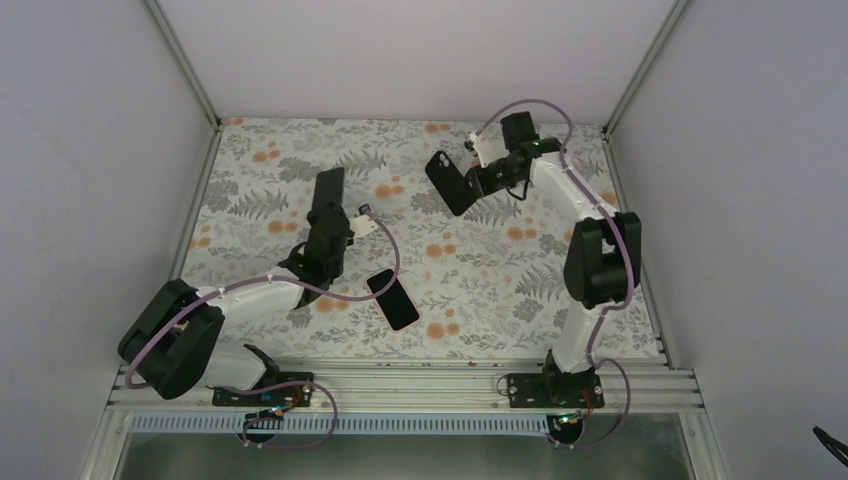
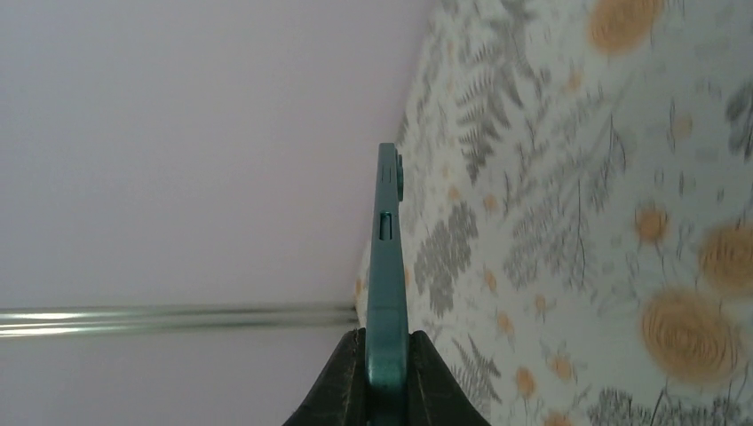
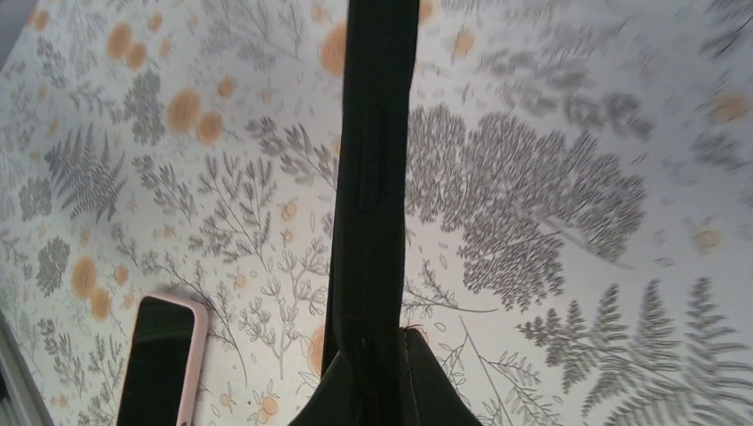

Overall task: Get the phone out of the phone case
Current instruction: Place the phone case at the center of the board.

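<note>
Left tool: clamped on the lower end of the teal phone, which it holds edge-on, so the side switch and camera bump show.
Right tool: closed on one end of the black phone case, also gripped by its thin faces. The rest of the shell juts out free.
Landmark: a pink-cased phone lies flat, screen up, on the floral worktop.
Teal phone's place: raised off the worktop, beyond the pink-cased phone and a little to its left.
Case's place: raised too, beyond the pink-cased phone and to its right, well apart from the teal phone.
Why held so: each arm pinches one part, probably so they could be drawn apart without either slipping.
Progress: judged done, since phone and case share no contact.
Risk: each grip covers only one end, so either part could pivot if bumped.
</note>
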